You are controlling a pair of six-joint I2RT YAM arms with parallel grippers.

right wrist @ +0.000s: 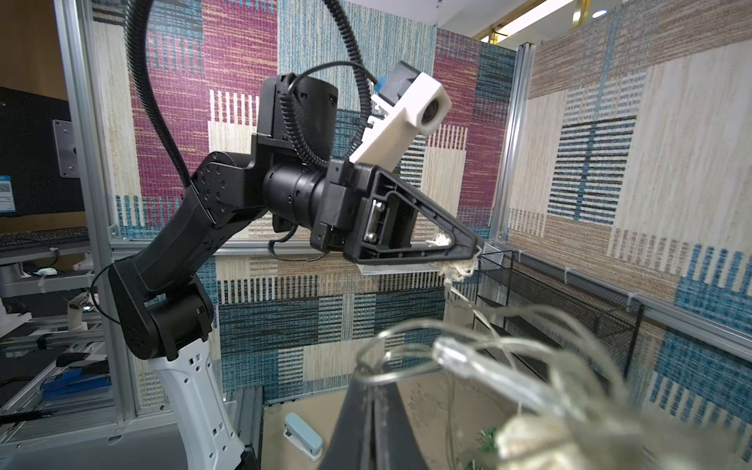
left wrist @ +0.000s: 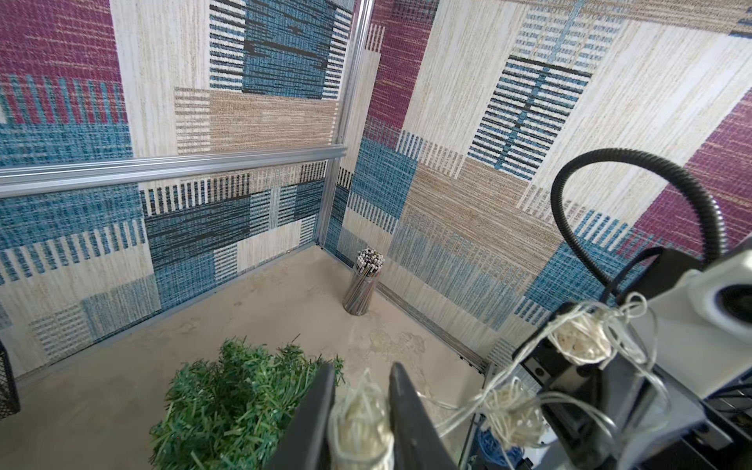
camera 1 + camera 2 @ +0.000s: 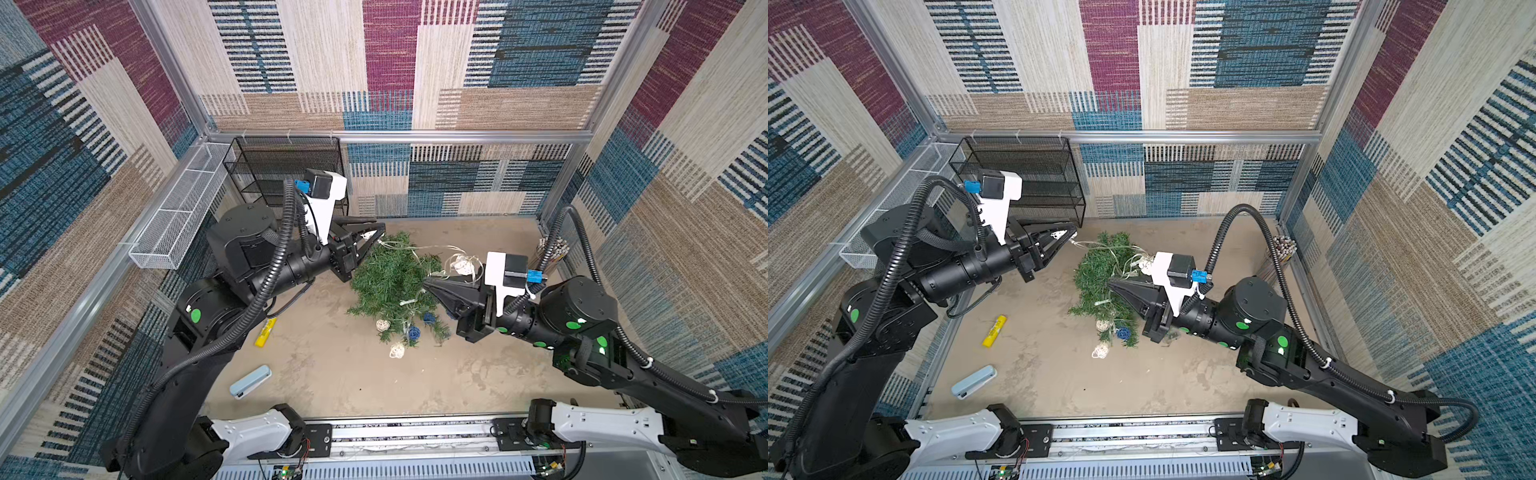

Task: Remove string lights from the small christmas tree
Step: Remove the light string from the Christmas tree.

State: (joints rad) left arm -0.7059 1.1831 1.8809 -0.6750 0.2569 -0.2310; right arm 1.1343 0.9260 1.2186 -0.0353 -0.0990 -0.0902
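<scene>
Unwinding step. The left gripper (image 3: pixel 376 230) clamps a cream ball (image 2: pixel 360 423) of the lights (image 3: pixel 461 264), held above the far end of the tree (image 3: pixel 386 282). The tree lies on its side mid-table, with wire looped through it and more balls tangled at its near end. The right gripper (image 3: pixel 428 286) is closed tight, tip at the branches and wire draped over it; pinched or not, I can't tell. Next, I reckon, left draws the strand clear while right steadies the tree.

no legible txt, labels or nos. in view.
</scene>
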